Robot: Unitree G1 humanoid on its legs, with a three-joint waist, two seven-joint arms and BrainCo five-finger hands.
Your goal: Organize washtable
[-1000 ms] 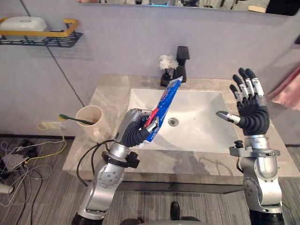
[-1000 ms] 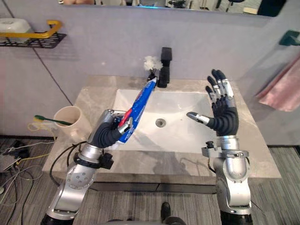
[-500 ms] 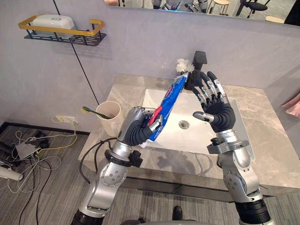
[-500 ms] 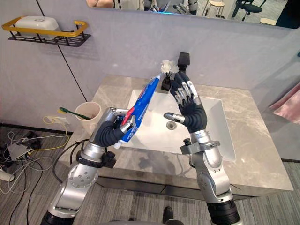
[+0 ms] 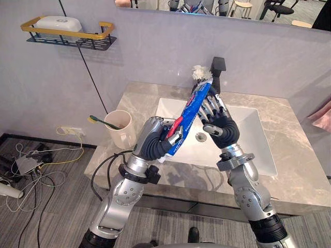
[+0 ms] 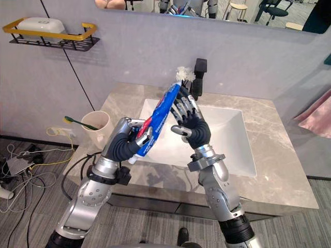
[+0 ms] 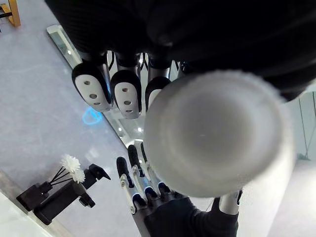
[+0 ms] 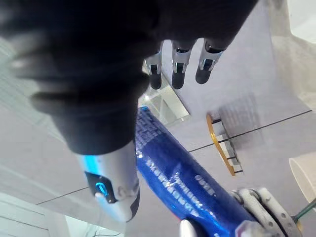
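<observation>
Right robot hand (image 5: 222,125) reached toothpaste tube (image 5: 194,106) in left robot hand (image 5: 152,144).

I can read nothing on my feeds. The only thing carrying print is the blue toothpaste tube (image 5: 192,108), clasped in the left hand (image 5: 155,145) and slanting from 7 o'clock up to 1 o'clock over the sink (image 5: 248,132). White lettering runs lengthwise along it, with a red and white patch low down by the grip, but none of it resolves into letters. On the silver thumb of the right hand (image 8: 116,195) a small round blue symbol glows; I cannot tell what it depicts
</observation>
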